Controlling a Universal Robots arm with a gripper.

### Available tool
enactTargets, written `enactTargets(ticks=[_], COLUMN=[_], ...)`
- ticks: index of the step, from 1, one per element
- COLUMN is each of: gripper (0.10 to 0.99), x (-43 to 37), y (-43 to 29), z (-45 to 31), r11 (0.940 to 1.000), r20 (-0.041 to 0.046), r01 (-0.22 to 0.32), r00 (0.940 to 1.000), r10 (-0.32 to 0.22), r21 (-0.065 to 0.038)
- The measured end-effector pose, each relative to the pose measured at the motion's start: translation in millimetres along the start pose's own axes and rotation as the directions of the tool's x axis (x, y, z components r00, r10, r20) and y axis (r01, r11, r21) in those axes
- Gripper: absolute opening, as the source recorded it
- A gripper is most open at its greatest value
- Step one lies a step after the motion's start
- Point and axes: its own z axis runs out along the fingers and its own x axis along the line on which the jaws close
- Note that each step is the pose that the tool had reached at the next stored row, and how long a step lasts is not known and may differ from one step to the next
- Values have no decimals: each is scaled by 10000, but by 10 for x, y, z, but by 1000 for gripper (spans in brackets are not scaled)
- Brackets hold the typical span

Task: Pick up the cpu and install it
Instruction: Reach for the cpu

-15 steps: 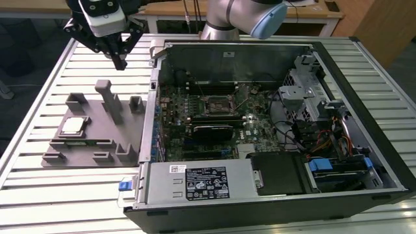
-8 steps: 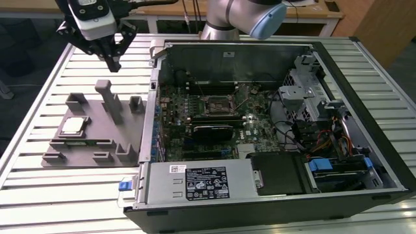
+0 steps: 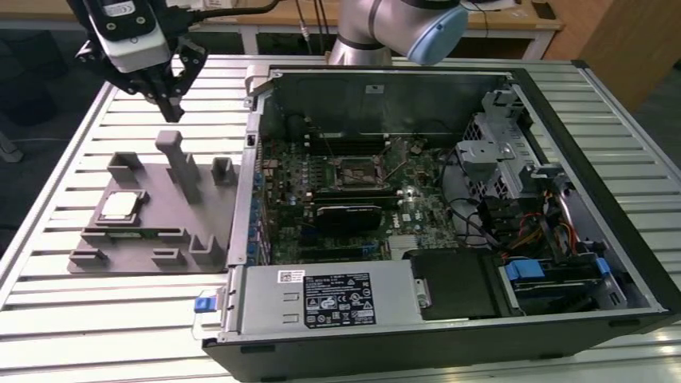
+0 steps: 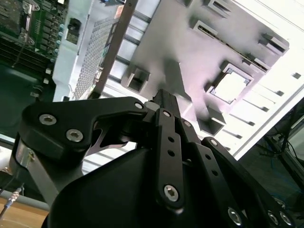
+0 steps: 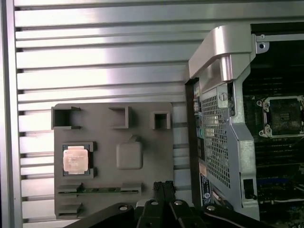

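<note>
Open space is left above the cpu (image 3: 120,206); a tall fixture post (image 3: 177,163) is set near it, and the socket (image 3: 355,169) is ringed by case walls (image 3: 383,108).

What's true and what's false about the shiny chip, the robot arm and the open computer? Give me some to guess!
1. The cpu lies in a recess of the grey fixture. True.
2. The end effector holds the cpu. False: it is shut on nothing and hangs above the table, apart from the cpu.
3. The computer case is open, with its motherboard showing. True.
4. The cpu already sits in the motherboard's socket. False: the socket looks empty; the cpu is on the fixture, outside the case.
5. The fixture is on the exterior view's right of the case. False: it is on the exterior view's left.
</note>
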Motion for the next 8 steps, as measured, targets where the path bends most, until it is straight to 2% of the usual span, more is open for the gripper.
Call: enactTargets(ticks=[8], gripper=[106], x=[171], y=[-15], z=[60], r11=[10000], r20=[0], r01=[0], r00=[10000], r10=[0], r21=[0])
